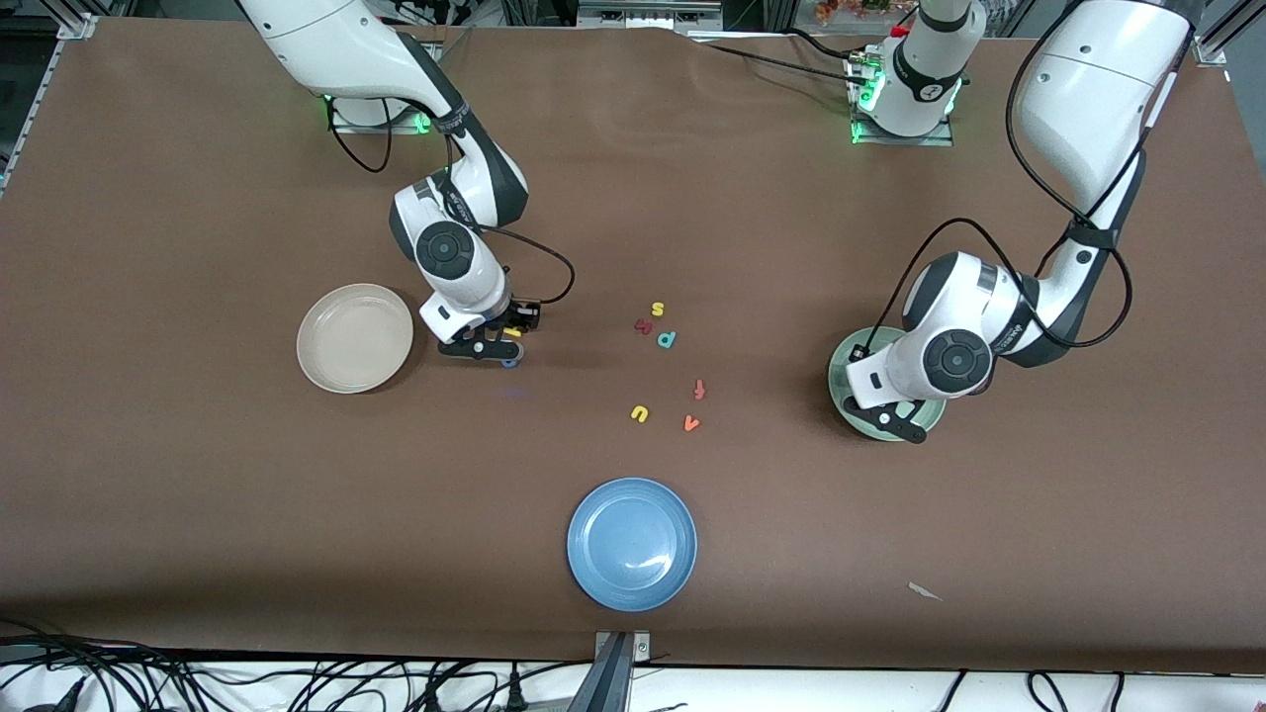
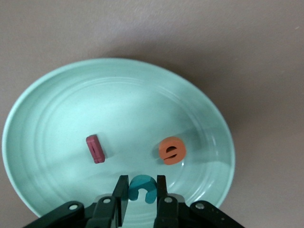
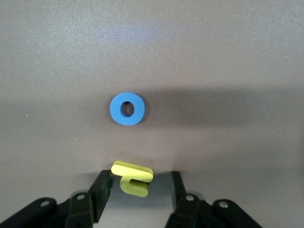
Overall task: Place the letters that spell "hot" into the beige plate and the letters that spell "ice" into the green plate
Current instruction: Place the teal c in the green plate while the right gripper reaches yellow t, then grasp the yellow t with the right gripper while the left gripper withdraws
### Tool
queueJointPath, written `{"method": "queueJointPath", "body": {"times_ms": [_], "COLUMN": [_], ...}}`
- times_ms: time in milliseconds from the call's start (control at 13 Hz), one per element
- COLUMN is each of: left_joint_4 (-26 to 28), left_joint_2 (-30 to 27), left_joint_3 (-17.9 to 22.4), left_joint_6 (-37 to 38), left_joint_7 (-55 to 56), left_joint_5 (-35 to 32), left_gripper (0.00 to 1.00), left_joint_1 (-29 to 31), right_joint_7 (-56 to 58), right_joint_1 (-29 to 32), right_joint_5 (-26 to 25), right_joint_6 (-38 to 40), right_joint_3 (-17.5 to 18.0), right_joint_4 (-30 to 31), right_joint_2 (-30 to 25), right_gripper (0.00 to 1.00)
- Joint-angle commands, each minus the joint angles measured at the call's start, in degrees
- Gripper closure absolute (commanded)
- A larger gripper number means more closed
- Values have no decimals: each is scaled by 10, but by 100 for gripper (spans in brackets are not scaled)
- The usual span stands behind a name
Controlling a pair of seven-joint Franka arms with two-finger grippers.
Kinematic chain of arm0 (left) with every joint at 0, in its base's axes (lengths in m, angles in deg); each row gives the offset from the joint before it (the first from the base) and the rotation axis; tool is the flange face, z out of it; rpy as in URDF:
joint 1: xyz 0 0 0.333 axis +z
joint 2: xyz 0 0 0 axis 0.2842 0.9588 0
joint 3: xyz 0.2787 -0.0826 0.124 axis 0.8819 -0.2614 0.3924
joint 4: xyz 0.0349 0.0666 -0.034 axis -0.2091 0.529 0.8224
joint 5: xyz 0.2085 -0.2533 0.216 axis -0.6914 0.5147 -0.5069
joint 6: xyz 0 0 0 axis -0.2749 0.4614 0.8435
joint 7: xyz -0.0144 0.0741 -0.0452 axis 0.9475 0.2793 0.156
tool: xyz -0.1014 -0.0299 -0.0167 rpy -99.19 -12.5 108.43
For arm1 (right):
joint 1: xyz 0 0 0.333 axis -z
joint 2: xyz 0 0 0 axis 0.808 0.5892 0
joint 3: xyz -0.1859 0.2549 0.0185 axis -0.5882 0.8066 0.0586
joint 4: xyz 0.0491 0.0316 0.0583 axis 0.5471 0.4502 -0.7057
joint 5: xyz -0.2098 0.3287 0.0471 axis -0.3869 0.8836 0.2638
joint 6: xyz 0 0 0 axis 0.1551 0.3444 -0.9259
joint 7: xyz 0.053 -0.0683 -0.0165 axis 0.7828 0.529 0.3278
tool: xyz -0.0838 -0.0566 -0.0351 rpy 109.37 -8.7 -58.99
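Note:
My left gripper (image 2: 142,181) hangs low over the green plate (image 2: 118,104), shut on the teal c (image 2: 141,188). In that plate lie the dark red i (image 2: 96,148) and the orange e (image 2: 172,150). In the front view the left gripper (image 1: 895,420) covers much of the green plate (image 1: 844,374). My right gripper (image 1: 492,348) is down at the table beside the beige plate (image 1: 354,337), which holds nothing. Its fingers stand open around the yellow h (image 3: 135,186), with a gap on the right side only. The blue o (image 3: 116,109) lies on the table just past the h. The orange t (image 1: 699,390) lies mid-table.
Mid-table lie a yellow s (image 1: 657,310), a dark red letter (image 1: 644,325), a teal p (image 1: 667,339), a yellow u (image 1: 640,413) and an orange v (image 1: 691,423). A blue plate (image 1: 632,543) sits nearest the front camera. A small white scrap (image 1: 925,591) lies toward the left arm's end.

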Motion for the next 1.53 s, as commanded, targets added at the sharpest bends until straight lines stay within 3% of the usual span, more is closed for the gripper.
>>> {"method": "queueJointPath", "body": {"times_ms": [0, 77, 230, 690, 843, 1150, 1457], "left_joint_4": [45, 48, 48, 27, -1, -151, -270], "left_joint_2": [-12, -13, -16, -84, -111, -120, -131], "left_joint_3": [-5, -5, -6, -8, -20, -36, -29], "left_joint_6": [-52, -53, -52, 1, 54, 229, 323], "left_joint_7": [-8, -8, -8, -5, -5, -6, -7], "left_joint_5": [-17, -17, -17, -15, -10, -6, 44], "left_gripper": [100, 89, 0, 0, 0, 0, 0], "left_joint_1": [21, 22, 23, 15, 14, 14, 22], "right_joint_7": [-2, -2, -2, 3, 5, 5, 2], "right_joint_1": [-1, -1, -1, -1, -1, -1, -1], "right_joint_5": [-5, -5, -5, -5, -6, -7, -7], "right_joint_6": [-7, -7, -7, -7, -11, -12, -11], "right_joint_3": [1, 1, 1, 0, 0, 0, 0], "right_joint_4": [3, 4, 4, -2, -2, -2, -1], "right_joint_2": [1, 1, 1, 0, 1, 0, 1], "right_gripper": [52, 54, 59, 59, 59, 60, 69]}}
